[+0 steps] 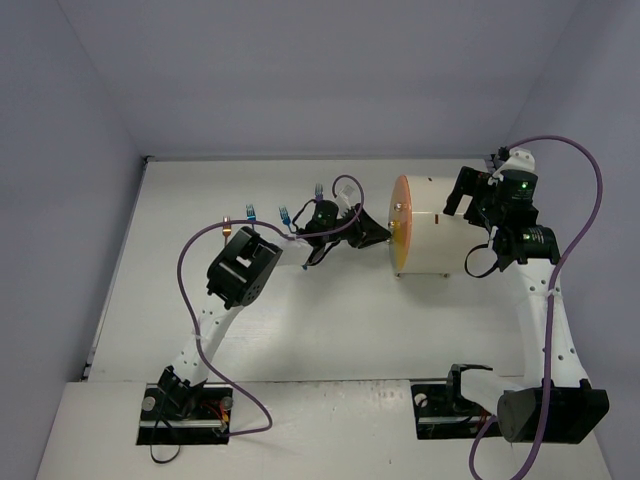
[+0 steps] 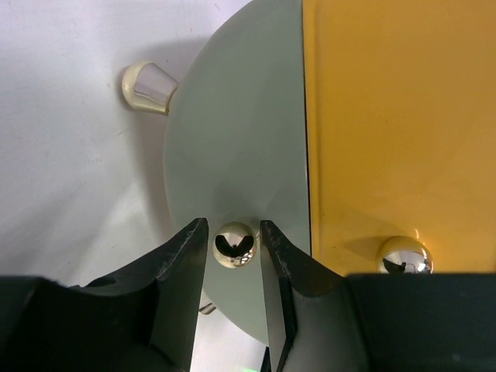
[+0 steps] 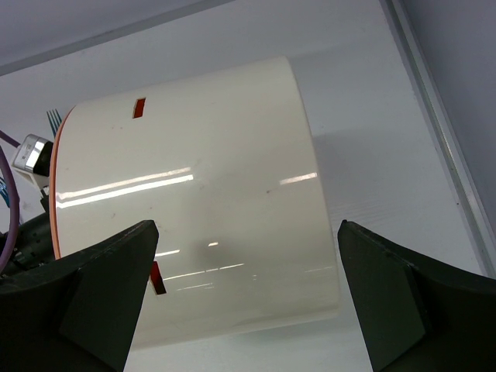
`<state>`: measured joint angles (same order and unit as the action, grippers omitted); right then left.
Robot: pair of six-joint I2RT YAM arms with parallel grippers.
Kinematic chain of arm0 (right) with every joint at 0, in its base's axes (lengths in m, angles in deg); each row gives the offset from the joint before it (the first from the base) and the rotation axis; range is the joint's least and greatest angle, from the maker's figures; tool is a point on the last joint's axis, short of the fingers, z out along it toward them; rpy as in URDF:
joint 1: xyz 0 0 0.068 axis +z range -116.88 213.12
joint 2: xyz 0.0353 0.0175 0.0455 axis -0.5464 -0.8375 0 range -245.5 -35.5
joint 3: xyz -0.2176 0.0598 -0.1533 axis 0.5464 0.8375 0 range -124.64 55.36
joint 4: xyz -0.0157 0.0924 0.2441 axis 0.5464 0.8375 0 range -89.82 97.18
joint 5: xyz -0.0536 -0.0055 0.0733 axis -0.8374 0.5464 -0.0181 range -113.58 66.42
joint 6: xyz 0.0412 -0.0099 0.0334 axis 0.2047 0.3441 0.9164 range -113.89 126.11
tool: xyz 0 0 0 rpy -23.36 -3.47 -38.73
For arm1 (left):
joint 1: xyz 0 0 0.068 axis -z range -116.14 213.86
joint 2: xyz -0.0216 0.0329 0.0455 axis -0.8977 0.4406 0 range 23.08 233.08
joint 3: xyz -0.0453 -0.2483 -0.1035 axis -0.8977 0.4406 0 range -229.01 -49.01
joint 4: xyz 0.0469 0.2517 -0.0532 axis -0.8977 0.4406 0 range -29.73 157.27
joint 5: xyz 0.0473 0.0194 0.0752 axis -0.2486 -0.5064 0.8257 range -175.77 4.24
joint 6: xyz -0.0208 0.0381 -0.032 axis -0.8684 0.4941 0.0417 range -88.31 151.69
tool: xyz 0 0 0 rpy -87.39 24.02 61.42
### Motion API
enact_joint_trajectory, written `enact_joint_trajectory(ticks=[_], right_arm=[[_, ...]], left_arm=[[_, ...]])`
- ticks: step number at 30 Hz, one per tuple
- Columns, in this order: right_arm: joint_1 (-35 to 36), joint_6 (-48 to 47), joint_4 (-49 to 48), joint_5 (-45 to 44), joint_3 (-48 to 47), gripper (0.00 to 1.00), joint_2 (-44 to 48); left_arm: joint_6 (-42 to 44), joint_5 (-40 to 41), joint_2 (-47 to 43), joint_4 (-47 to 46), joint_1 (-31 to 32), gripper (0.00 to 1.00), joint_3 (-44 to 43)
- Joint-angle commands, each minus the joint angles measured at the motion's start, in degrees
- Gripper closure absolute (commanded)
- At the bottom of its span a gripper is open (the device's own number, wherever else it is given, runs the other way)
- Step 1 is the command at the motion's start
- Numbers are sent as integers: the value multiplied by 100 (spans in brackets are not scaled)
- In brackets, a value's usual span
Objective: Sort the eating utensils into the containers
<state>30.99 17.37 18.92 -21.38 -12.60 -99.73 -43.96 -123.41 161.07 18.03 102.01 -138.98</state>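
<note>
This is a robot laboratory, a small test cell. A plain white table [image 1: 300, 330] is closed in on three sides by bare grey-violet walls [image 1: 70, 150]. Two robot arms, the left arm [image 1: 215, 310] and the right arm [image 1: 550, 320], are bolted at its near edge on black base plates [image 1: 185, 418]. Purple cables [image 1: 182, 262] run loose along them. The light is even and flat, as in a recording booth.
</note>
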Motion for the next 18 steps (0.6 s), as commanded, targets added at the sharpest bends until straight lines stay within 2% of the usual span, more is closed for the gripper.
enact_joint_trajectory(ticks=[1,3,5,18], right_arm=[[52,-31,-204,-76,8,0,106],[46,-26,-204,-60,20,0,103],[46,-20,-204,-53,11,0,103],[46,-9,-204,-11,53,0,130]], left_arm=[[-184,-106,-270,-850,90,70,-2],[-233,-175,-285,-856,94,69,65],[-239,-199,-299,-856,87,62,124],[-481,-201,-131,-1432,70,61,107]])
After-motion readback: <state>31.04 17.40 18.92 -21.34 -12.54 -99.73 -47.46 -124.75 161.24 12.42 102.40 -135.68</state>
